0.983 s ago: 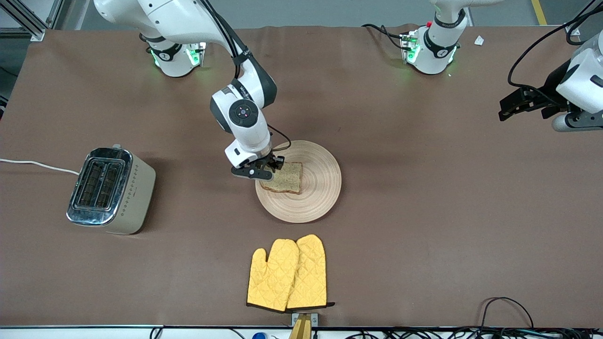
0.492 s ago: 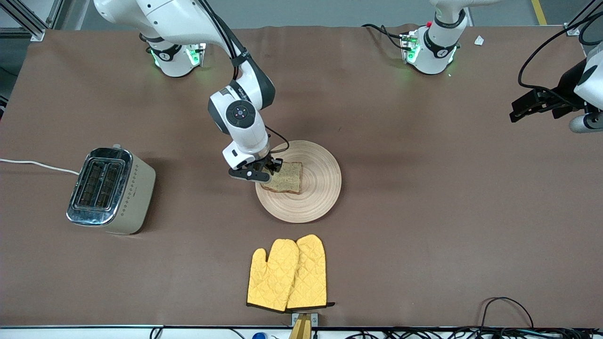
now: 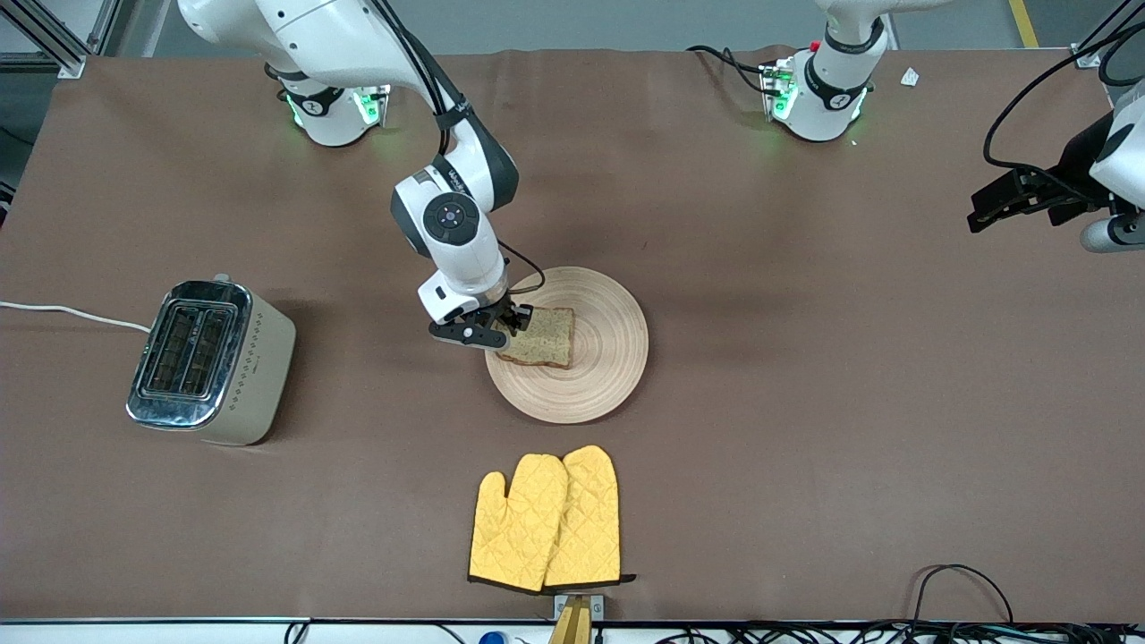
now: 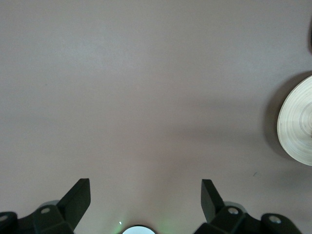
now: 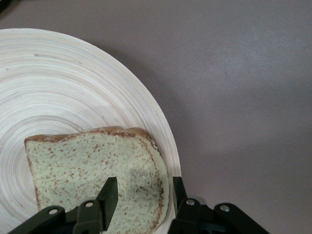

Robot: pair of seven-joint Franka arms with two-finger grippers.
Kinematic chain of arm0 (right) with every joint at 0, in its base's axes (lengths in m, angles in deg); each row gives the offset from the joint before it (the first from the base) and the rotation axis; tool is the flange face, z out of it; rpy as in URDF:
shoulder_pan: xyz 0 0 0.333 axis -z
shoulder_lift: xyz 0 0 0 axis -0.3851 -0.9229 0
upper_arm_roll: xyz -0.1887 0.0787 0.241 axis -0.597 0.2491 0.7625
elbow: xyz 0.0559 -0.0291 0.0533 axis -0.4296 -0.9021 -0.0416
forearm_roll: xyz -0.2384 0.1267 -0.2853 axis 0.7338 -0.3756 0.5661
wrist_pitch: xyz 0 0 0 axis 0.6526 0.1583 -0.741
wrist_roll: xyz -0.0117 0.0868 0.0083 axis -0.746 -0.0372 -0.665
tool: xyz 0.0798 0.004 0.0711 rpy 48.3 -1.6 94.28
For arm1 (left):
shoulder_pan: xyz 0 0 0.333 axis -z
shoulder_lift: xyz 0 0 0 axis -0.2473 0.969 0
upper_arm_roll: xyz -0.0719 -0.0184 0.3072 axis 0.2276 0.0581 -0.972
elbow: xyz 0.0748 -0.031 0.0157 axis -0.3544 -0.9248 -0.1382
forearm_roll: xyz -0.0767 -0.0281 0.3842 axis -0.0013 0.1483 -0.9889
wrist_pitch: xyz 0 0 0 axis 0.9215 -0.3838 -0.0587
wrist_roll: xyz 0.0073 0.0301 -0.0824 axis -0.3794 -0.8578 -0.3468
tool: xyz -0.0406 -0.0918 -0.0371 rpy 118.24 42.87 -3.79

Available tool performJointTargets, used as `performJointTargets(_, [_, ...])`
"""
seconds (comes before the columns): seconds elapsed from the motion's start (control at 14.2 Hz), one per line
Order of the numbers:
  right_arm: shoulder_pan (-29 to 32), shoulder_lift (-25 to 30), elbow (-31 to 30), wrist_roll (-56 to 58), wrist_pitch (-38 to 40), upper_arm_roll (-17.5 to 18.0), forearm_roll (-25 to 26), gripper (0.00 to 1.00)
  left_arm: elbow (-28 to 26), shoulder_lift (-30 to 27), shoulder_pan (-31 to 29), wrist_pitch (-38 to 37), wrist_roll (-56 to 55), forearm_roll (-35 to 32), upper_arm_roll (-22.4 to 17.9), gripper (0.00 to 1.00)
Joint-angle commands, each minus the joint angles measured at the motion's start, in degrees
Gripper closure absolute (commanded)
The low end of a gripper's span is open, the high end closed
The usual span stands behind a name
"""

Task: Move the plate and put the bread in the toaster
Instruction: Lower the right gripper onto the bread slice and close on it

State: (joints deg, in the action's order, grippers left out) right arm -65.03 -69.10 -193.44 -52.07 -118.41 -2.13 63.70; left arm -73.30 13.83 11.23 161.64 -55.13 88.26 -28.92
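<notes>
The bread (image 3: 544, 338) lies flat on the round wooden plate (image 3: 608, 358) in the middle of the table. My right gripper (image 3: 513, 324) is low at the plate's edge on the toaster's side, its jaws part open. In the right wrist view one finger stands over the bread (image 5: 83, 165) and the other over the plate's rim (image 5: 73, 87), the crust lying between them under the gripper (image 5: 144, 192). The cream toaster (image 3: 210, 358) stands toward the right arm's end. My left gripper (image 3: 979, 215) waits open over bare table at its own end (image 4: 146, 195).
A pair of yellow oven mitts (image 3: 547, 519) lies nearer to the front camera than the plate. The toaster's white cord (image 3: 72, 313) runs off the table's edge. Cables lie along the front edge. The plate's edge (image 4: 297, 126) shows in the left wrist view.
The right gripper has slid a little toward the toaster's end along the plate's edge; the bread and plate have stayed put. The left arm drew back toward its end, then stopped.
</notes>
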Motion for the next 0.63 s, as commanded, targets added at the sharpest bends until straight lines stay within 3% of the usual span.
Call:
performJointTargets(0.0, [0.5,0.7,-2.8,-1.4,-3.2,0.5,0.7,0.46,-0.7,-1.1,-0.1,0.5,0.6,0.4,-0.1,0.0])
performJointTargets(0.35, [0.5,0.7,-2.9,-1.6,-3.2,0.5,0.7,0.47,-0.7,-1.1,-0.1,0.5,0.6,0.5,0.0,0.0])
performJointTargets(0.56, [0.3,0.7,-2.9,-1.8,-3.1,0.5,0.7,0.56,-0.7,-1.1,-0.1,0.5,0.6,0.5,0.0,0.0])
